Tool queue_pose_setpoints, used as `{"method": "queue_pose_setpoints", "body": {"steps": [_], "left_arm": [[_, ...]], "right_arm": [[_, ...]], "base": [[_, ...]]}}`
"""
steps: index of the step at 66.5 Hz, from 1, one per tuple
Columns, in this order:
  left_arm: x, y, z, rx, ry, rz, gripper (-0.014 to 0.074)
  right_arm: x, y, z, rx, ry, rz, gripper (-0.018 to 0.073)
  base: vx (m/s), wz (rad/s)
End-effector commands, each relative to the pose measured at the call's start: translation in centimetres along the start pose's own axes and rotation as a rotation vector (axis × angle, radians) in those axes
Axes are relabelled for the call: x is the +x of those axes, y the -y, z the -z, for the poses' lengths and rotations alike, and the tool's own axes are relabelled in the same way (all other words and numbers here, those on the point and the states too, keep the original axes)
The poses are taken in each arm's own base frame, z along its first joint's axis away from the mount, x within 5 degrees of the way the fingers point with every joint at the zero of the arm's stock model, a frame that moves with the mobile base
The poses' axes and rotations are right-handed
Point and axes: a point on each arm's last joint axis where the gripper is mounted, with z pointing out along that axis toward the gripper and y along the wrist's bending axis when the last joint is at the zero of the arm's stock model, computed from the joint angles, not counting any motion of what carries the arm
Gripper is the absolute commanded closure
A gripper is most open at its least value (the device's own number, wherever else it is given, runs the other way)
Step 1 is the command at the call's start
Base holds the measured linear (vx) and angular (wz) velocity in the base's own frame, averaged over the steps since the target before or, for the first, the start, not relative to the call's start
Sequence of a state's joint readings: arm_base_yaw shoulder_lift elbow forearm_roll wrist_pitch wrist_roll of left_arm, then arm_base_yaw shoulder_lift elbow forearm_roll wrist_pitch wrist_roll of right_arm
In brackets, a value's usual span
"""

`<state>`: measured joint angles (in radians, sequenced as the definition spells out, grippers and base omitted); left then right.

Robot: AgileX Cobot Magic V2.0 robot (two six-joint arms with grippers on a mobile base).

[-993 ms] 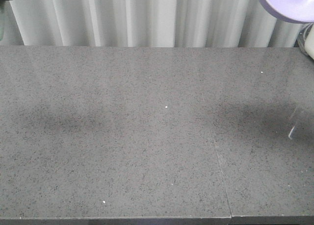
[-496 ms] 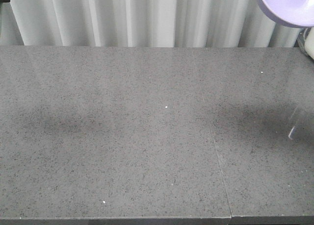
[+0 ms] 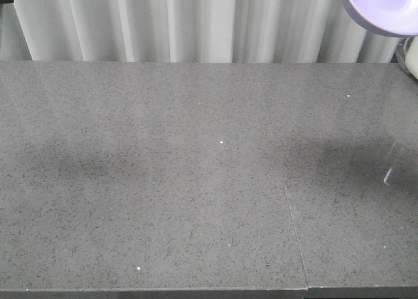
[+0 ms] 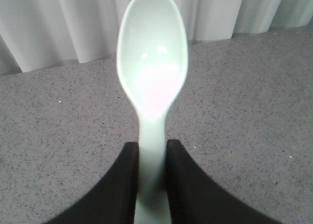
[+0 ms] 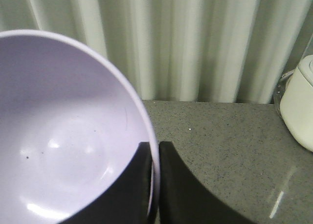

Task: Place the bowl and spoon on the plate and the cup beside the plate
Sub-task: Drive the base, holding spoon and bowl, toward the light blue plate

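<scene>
**Front view and two wrist views.** We show a grey speckled tabletop (image 3: 163, 181) backed along its far edge by a white pleated curtain (image 3: 163, 21). A seam (image 3: 288, 201) crosses the surface from the near edge toward the far edge, right of the middle.

**Front view.** We see the bowl (image 3: 385, 8), lilac and glossy, raised off the surface above the far right corner of the tabletop. It is cut off by the top of the frame.

**Right wrist view.** We find the right gripper (image 5: 155, 153) closed on that bowl. One black finger lies inside the rim and the other outside, and the wall is pinched between them. The hollow of the bowl is turned toward the camera. A white rounded container (image 5: 299, 106) stands at the right edge of the tabletop, near the far right corner and apart from the bowl.

**Left wrist view.** We find the left gripper (image 4: 152, 153) closed on the spoon (image 4: 152, 72). Its two black fingers (image 4: 122, 185) press the handle from either side. The pale green spoon is held off the surface and points toward the far edge, hollow side facing the camera
</scene>
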<state>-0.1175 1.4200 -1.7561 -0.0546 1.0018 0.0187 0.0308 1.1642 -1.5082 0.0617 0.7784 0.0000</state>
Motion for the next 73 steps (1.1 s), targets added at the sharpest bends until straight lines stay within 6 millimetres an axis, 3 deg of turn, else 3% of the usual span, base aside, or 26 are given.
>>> {"method": "queue_pose_setpoints", "body": {"steps": [1, 42, 73], "left_arm": [[-1.33, 0.34, 2.16, 0.015, 0.125, 0.001, 0.0603], [-1.33, 0.34, 2.16, 0.015, 0.125, 0.001, 0.0603], [-1.33, 0.34, 2.16, 0.015, 0.125, 0.001, 0.0603]], "right_arm": [[-1.55, 0.05, 1.41, 0.007, 0.125, 0.014, 0.0570], [-1.56, 0.05, 1.41, 0.007, 0.126, 0.014, 0.0570], [-1.56, 0.05, 1.41, 0.007, 0.126, 0.014, 0.0570]], "base": [[0.00, 0.00], [-0.01, -0.05], [-0.05, -0.37]]}}
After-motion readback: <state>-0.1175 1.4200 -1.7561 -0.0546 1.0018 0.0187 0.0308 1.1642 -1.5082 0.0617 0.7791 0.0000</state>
